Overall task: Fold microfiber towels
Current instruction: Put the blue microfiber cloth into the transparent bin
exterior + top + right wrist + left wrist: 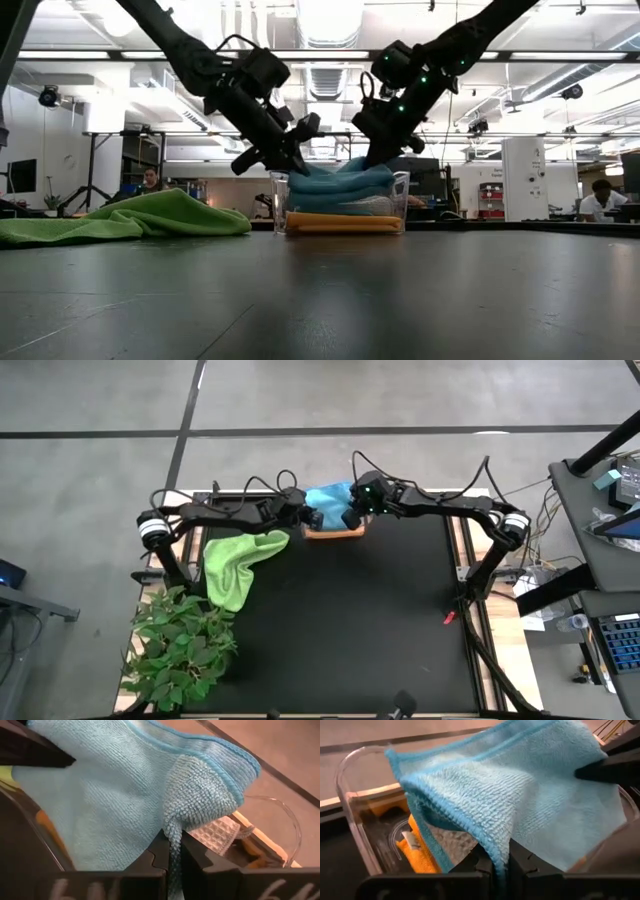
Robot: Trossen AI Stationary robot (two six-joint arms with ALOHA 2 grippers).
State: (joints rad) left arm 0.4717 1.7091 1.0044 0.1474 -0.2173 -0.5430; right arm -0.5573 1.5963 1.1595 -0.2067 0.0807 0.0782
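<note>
At table's far edge: clear bin [280, 205]
Left gripper [501, 865]: pinching light blue towel [520, 795]
Right gripper [172, 855]: pinching same towel
Left edge: lime green towel [238, 563]

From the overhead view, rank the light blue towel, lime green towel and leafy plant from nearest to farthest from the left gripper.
1. Light blue towel: pinched in the left gripper, over the bin.
2. Lime green towel: on the mat's left side.
3. Leafy plant: left front corner.
</note>
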